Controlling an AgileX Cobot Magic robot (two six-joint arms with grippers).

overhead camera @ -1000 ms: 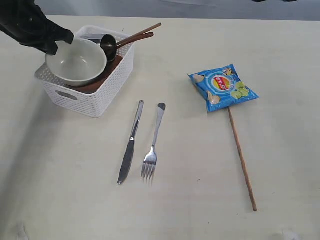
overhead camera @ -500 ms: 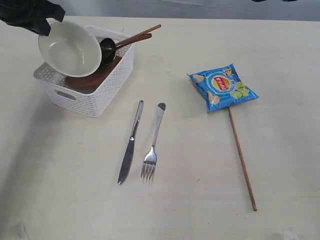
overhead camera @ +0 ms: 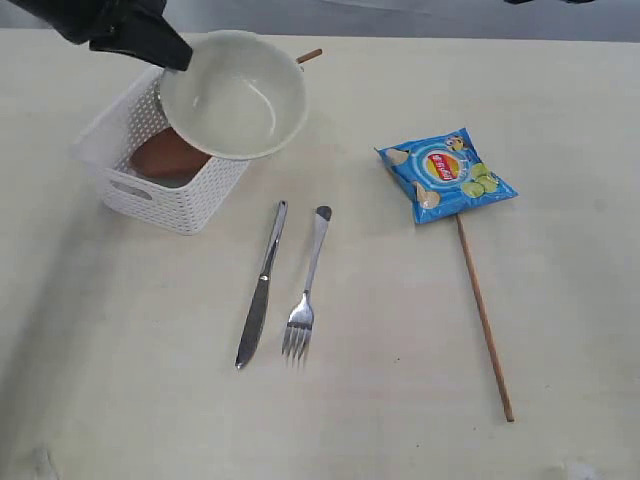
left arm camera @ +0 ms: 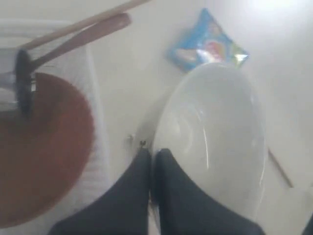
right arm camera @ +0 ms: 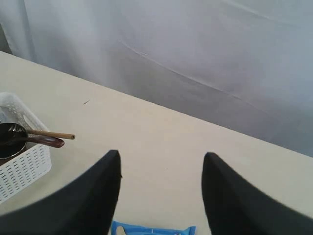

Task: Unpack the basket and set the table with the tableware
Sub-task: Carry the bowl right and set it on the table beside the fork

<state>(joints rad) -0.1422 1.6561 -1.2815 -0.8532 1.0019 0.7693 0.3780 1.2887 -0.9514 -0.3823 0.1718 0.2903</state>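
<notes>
Cream bowl [overhead camera: 235,95], apparently in left gripper [left arm camera: 152,156]

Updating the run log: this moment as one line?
left gripper: fingers shut on bowl, clear of basket | right gripper: open, empty | knife, fork: on table

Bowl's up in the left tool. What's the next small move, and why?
Probably carry the bowl sideways, clear of the basket, toward bare table beside the knife, before lowering. The left tool pinches its rim, and it hangs tilted above the basket's edge, so lowering here would likely hit the wall.
</notes>
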